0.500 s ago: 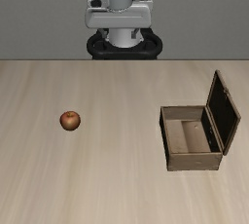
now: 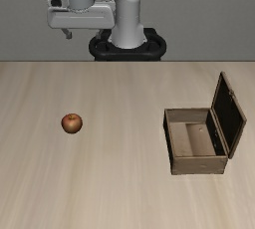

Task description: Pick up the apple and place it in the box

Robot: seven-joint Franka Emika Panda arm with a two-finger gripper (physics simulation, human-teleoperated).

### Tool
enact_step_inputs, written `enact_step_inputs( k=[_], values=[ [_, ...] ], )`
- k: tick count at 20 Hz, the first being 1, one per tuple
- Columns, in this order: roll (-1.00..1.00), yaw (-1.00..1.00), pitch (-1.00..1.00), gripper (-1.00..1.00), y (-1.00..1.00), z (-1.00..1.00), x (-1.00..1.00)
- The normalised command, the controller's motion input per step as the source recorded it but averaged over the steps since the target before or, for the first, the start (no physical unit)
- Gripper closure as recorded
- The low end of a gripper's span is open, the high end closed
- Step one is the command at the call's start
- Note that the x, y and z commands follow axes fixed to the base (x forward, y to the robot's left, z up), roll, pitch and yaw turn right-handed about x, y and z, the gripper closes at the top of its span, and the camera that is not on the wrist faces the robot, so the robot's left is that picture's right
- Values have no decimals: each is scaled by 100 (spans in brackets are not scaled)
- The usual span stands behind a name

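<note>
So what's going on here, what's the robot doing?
The robot arm is meant to put the apple in the wooden box. Right now it isn't touching the apple: it hangs high up at the far side of the table. The apple sits by itself on the table. The box stands well apart from it, with its lid open and nothing inside.
</note>
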Motion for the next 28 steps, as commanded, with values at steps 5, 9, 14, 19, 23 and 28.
enact_step_inputs(
  k=[5, 9, 14, 19, 23, 28],
  values=[
    [0, 0, 0, -100, -60, 0, 40],
    [0, 0, 0, -100, 0, 0, 100],
    [0, 0, 0, -100, 0, 0, 100],
    [0, 0, 0, -100, 0, -100, 0],
    [0, 0, 0, -100, 0, -100, 0],
    [0, 0, 0, -100, 0, -100, 0]
  ],
)
